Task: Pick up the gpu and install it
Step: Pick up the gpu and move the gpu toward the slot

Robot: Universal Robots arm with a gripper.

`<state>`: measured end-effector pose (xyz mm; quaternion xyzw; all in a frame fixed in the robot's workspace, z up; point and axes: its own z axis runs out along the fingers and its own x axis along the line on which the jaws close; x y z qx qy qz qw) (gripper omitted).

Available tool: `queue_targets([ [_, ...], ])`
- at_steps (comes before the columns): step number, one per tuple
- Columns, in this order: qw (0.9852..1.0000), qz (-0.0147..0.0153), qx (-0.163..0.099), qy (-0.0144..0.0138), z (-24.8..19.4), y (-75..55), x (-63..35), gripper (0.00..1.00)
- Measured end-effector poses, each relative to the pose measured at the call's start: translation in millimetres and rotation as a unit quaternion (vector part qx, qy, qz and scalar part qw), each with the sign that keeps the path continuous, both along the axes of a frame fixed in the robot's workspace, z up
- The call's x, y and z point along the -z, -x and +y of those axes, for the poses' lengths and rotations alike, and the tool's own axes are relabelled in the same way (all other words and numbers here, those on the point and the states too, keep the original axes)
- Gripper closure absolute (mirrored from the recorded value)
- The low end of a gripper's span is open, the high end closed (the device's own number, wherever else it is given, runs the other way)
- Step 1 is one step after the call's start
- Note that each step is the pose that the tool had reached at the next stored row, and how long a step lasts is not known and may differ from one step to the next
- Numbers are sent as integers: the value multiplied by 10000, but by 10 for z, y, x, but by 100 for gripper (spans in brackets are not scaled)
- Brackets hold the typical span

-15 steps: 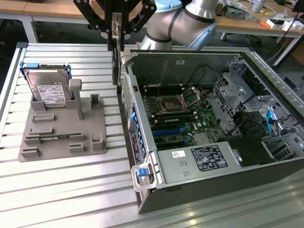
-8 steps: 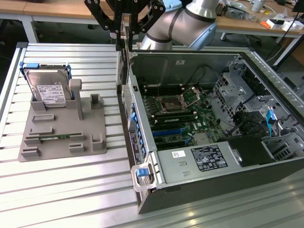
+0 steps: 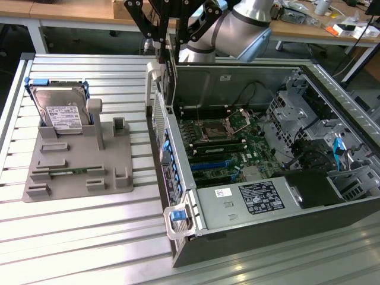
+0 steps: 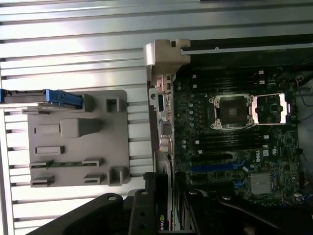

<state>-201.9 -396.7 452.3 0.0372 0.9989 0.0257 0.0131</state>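
You see the black gripper clamping the thin dark gpu edge-on, between the grey plastic fixture and the dark green motherboard.

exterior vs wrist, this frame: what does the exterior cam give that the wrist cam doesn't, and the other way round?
Exterior view adds: the arm, the power supply with its label, the drive cage, and the label face of the hard drive.
Wrist view adds: the logo printed on the gpu, and the hard drive seen edge-on.
Both: the claw shut on the gpu at the rear wall of the open case, the grey tray, and the motherboard with its CPU socket.
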Motion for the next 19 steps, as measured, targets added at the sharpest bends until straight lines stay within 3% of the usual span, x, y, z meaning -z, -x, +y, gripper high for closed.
queue_targets([
  [19, 10000, 0, 1, 4, 0, -581, 0, 74],
])
